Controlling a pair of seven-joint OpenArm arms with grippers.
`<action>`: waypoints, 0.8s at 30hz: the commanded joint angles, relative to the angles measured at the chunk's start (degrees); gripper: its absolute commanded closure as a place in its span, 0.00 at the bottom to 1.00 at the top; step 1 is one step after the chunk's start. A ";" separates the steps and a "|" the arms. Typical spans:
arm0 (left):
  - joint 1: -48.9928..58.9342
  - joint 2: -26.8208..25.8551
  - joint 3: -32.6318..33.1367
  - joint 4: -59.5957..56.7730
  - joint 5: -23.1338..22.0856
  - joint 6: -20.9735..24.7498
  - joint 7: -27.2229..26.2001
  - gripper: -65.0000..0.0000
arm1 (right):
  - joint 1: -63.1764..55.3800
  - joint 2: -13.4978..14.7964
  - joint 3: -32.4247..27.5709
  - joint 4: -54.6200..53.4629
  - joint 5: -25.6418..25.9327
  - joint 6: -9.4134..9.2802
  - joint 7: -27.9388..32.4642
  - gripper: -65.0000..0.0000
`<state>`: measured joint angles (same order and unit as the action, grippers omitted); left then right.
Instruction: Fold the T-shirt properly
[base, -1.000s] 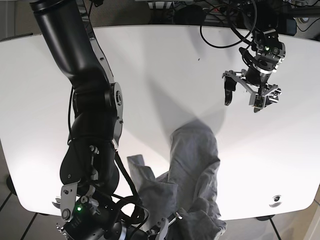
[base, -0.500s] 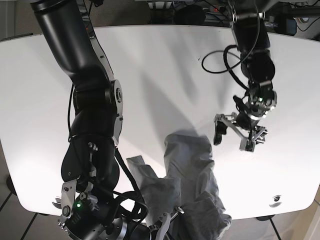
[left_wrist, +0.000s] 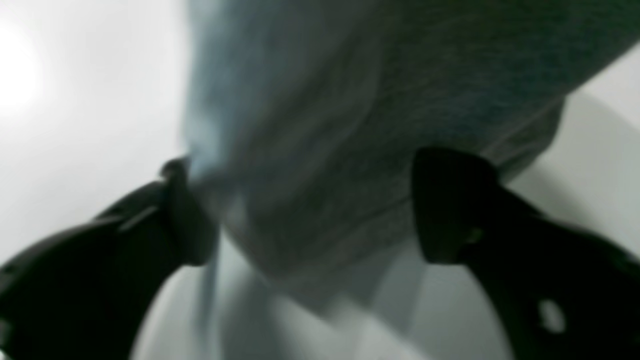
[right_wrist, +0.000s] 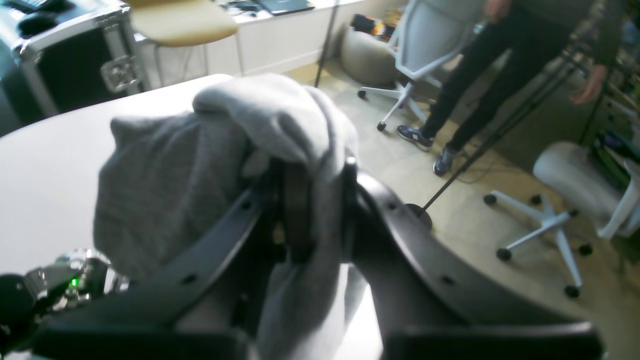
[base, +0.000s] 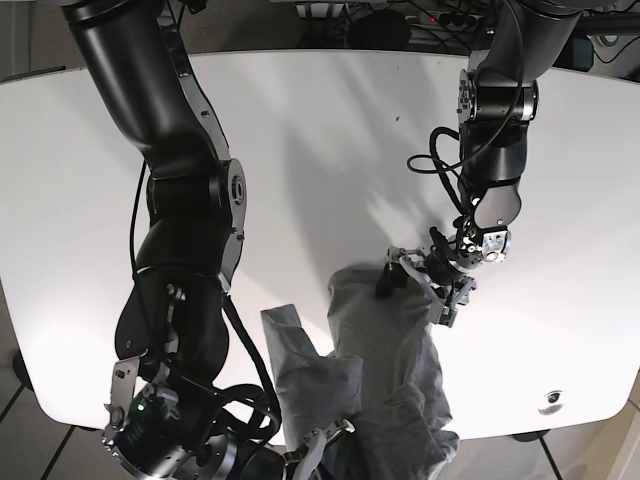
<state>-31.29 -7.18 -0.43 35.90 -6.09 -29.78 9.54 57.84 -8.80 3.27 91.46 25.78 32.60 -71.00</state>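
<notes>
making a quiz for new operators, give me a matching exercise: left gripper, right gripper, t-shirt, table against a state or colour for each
Column 1:
1. left gripper
2. right gripper
3. t-shirt
4. table

Column 2:
a. white
b. open, straddling the cloth's far edge
c. grey, crumpled
d. shut on cloth at the near table edge

Pairs: 1-b, 2-d, 3-c, 4-a

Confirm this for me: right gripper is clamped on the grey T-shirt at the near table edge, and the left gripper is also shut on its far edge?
Not quite. The left gripper is open, straddling the T-shirt's far edge, per the left wrist view. The right gripper is clamped on it.
</notes>
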 joint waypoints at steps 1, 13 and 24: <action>-1.28 -0.51 -0.06 0.19 0.42 4.15 1.32 0.82 | 2.68 -0.20 2.05 0.63 0.90 -0.29 2.21 0.97; 4.78 -2.97 -0.41 14.17 -0.11 4.33 3.07 0.99 | 2.33 0.31 4.60 0.45 -2.00 -0.73 2.47 0.97; 14.28 -2.89 -13.24 32.72 0.07 -3.06 9.14 1.00 | 1.10 7.00 11.19 -8.95 -2.00 -0.82 3.09 0.97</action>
<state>-15.33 -9.56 -14.28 68.62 -5.23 -33.10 20.67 56.12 -1.52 14.59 81.28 22.28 31.57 -70.70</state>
